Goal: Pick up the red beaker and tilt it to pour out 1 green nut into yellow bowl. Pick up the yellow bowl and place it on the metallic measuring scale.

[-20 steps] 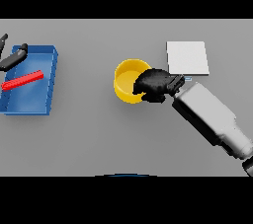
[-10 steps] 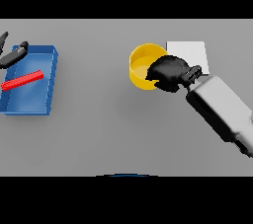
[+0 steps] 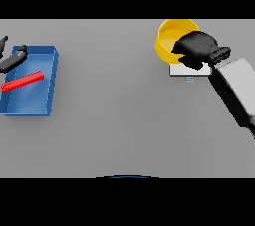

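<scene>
One yellow bowl (image 3: 172, 38) in right hand (image 3: 195, 50), one scale (image 3: 189, 70), one blue tray (image 3: 47, 83)

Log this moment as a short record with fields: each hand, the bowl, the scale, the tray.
right hand: curled on the near rim of the yellow bowl, holding it
yellow bowl: at the far right, over the far-left part of the scale; contact cannot be told
scale: pale plate, mostly hidden by hand and bowl
blue tray: far left, holds a red object
left hand: at the tray's far-left edge
</scene>
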### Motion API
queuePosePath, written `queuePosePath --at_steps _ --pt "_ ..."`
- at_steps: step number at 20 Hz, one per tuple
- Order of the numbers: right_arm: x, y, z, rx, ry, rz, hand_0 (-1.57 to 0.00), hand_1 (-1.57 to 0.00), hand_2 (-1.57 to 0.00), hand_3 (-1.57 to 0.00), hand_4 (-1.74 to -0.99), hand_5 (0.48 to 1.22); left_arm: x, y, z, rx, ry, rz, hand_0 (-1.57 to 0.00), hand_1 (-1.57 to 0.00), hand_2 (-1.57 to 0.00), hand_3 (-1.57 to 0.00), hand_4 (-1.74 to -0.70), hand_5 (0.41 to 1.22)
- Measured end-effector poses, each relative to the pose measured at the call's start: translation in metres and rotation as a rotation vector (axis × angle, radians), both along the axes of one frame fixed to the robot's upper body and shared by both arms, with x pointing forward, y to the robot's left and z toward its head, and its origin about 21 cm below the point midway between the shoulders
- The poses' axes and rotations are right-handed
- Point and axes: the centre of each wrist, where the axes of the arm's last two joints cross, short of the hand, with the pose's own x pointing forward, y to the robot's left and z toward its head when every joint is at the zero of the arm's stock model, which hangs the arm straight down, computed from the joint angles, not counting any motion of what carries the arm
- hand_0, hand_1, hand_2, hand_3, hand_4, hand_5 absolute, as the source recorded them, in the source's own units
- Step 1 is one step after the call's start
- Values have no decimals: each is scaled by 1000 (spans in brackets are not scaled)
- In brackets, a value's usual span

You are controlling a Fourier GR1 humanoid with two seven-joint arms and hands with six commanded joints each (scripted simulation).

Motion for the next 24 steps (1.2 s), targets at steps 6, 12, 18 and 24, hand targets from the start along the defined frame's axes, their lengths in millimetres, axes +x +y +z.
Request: queuePosePath --at_steps 6,12,18,24 --pt "17 -31 -12 24 2 -99 -1570 -1571 -1500 -1181 -1741 1221 0 -1 4 5 6 18 1 1 1 1 -865 779" --pt "25 -43 -41 47 41 -160 -1571 -1571 -1390 -1361 -1741 1221 4 -3 4 24 12 23 1 1 1 1 -859 807" --pt "28 -50 -54 36 70 -191 -1571 -1571 -1382 -1417 -1741 1221 5 -4 8 24 21 14 1 1 1 1 -845 788" --pt "29 -46 -58 42 96 -208 -1335 -1125 -1007 -816 -1592 1074 4 -2 6 17 25 11 1 1 1 1 -836 774"
